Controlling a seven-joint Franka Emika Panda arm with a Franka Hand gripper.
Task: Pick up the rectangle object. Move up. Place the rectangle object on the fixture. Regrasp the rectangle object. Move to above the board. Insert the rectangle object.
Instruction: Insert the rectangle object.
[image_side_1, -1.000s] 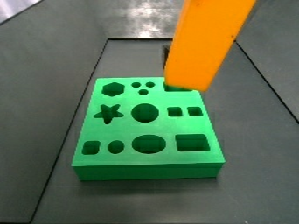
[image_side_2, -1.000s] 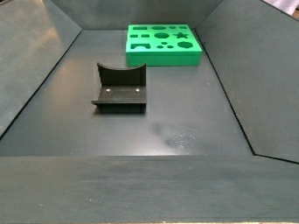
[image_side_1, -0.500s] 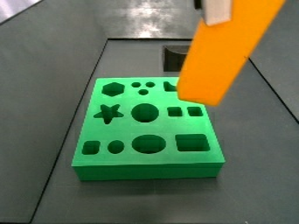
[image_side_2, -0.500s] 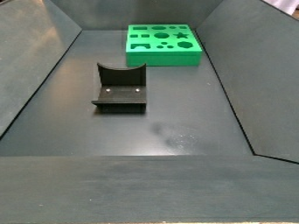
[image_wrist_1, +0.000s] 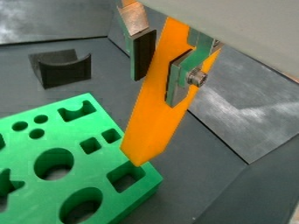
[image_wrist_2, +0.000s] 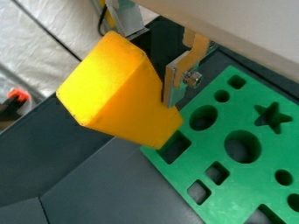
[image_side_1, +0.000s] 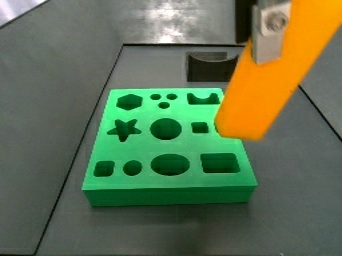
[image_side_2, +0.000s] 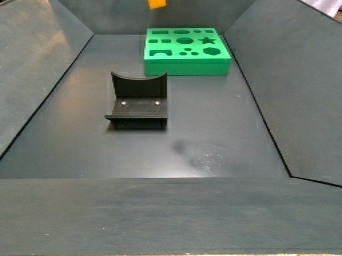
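On the dark floor (image_side_2: 187, 140), the pincer (image_wrist_1: 163, 61) hangs above the board (image_side_1: 167, 145), clamped on the rectangle object (image_wrist_1: 155, 114).

- The block (image_wrist_1: 156, 105) is plain orange-yellow, with no markings; one end face looks a brighter yellow in a wrist view (image_wrist_2: 111, 83).
- The gripper (image_wrist_1: 165, 59), clamped on the block above the board, has silver fingers (image_wrist_1: 184, 77) with dark pads.
- The board (image_side_1: 167, 145) is bright green all over; its cut-out holes read as darker green.
- The fixture (image_side_2: 136, 100) is dark grey-black.
- The floor (image_side_2: 187, 150) is a dull dark grey.
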